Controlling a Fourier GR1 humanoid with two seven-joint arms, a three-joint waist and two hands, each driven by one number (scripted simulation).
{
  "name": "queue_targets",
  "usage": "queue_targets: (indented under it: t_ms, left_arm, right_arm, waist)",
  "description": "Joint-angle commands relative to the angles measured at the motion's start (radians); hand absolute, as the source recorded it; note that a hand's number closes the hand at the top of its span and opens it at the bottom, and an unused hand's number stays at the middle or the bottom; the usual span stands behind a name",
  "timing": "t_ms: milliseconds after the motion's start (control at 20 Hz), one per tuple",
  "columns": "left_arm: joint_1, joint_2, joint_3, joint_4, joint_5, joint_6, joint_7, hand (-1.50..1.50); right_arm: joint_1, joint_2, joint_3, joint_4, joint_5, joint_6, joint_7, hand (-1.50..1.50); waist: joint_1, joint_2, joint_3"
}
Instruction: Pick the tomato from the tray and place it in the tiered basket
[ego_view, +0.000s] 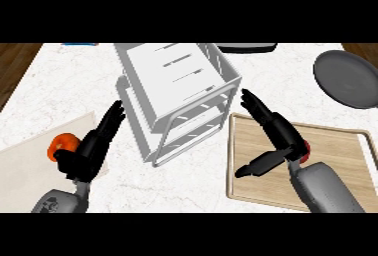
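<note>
I see the orange (63, 145) on the pale tray (29, 160) at the tabletop's (74, 85) left, just behind my left robot hand (92, 147), fingers straight. My right robot hand (277, 135) hovers spread wide over the wooden board (332, 165), beside the white tiered basket (181, 95).

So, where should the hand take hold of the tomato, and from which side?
Probably round the tomato's rounded middle, coming from above, where the open right hand already is. Its left side is hidden by the hand.
</note>
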Motion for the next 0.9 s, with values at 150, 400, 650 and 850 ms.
queue_targets:
  t_ms: [150,400,650,850]
  left_arm:
    - [0.012,-0.021,0.000,0.025,-0.003,-0.017,0.001,0.00]
    - [0.012,0.008,0.031,0.033,0.012,-0.034,-0.007,0.00]
    - [0.023,-0.023,-0.001,0.049,-0.010,-0.023,-0.014,0.00]
    - [0.024,-0.012,0.023,0.034,0.000,-0.034,-0.014,0.00]
  right_arm:
    - [-0.055,-0.165,0.016,-0.166,0.150,0.035,0.026,-1.50]
    - [-0.147,-0.454,0.054,-0.233,0.342,0.136,0.178,-1.50]
    - [-0.230,-0.639,0.168,-0.355,0.496,0.321,0.319,-1.50]
    - [-0.202,-0.672,0.191,-0.537,0.454,0.454,0.481,-1.50]
  waist:
    - [-0.016,-0.012,-0.002]
    - [-0.028,-0.021,-0.006]
    - [-0.028,-0.020,-0.008]
    - [-0.030,-0.017,-0.003]
